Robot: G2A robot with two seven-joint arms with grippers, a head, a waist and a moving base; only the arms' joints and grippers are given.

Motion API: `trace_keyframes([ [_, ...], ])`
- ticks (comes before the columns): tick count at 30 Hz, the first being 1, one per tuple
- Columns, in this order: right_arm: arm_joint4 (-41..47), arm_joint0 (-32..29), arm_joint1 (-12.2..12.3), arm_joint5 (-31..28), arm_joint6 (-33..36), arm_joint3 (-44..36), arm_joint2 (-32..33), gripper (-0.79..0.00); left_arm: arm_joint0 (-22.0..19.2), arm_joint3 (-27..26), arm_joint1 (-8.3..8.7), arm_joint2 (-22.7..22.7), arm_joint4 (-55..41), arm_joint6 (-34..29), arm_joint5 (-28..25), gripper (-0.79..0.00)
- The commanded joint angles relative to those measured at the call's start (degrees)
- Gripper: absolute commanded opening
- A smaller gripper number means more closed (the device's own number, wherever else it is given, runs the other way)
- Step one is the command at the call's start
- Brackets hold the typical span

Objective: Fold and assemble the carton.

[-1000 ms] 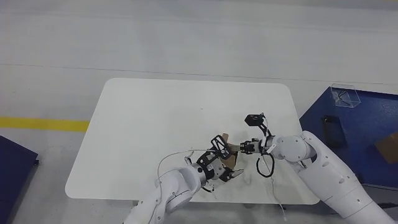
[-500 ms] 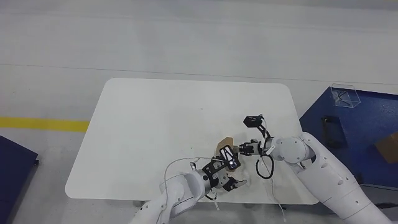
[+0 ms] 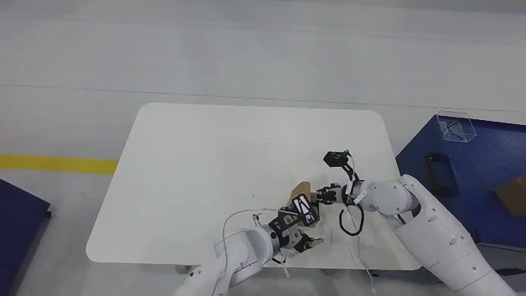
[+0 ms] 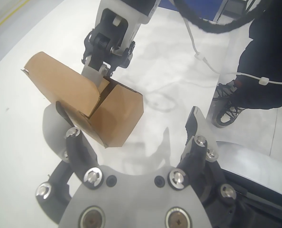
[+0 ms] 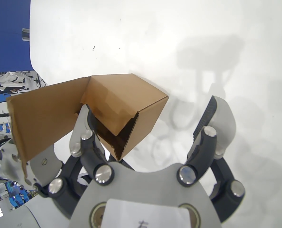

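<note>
White table (image 3: pixel 205 156) carries the half-folded carton (image 4: pixel 117 110), a finger (image 4: pixel 94 75) of the spread right gripper (image 5: pixel 149 106) inside its mouth; the left gripper (image 4: pixel 126 107), likewise spread, should next close the loose flap (image 5: pixel 43 115).

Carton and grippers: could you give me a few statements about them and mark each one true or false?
1. The carton is brown cardboard. True.
2. The left gripper is shut on the carton. False: it is open, with its fingers wide apart.
3. One finger of the right gripper reaches into the carton's open end. True.
4. The table is black. False: it is white.
</note>
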Motion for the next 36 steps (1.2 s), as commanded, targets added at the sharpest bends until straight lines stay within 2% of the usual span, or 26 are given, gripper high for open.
trace_keyframes([
  [1,0.35,-1.1,0.57,0.05,0.2,-1.08,2.25,0.0,0.17,-0.09,0.13,-0.48,-0.18,0.13,0.0,0.0],
  [7,-1.31,-7.31,3.16,2.15,2.3,-4.52,10.9,0.0,0.52,-1.45,0.48,-1.61,0.07,0.82,0.34,0.0],
  [11,-3.25,-10.37,3.92,4.09,3.47,-5.16,13.22,0.0,0.8,-2.56,0.66,-1.92,0.62,1.27,0.49,0.0],
  [17,-3.7,-10.84,3.28,4.38,3.62,-4.61,10.93,0.0,0.88,-3.81,0.82,-1.36,2.48,1.84,0.26,0.0],
  [25,-3.67,-7.9,1.22,4.65,1.47,-2.15,5.36,0.0,0.46,-4.06,0.61,0.69,5.81,1.95,1.53,0.0],
  [36,-4.06,-5.8,-0.04,4.28,1.91,-1.0,3.26,0.0,-0.4,-3.22,0.37,2.62,8.19,0.08,0.74,0.0],
])
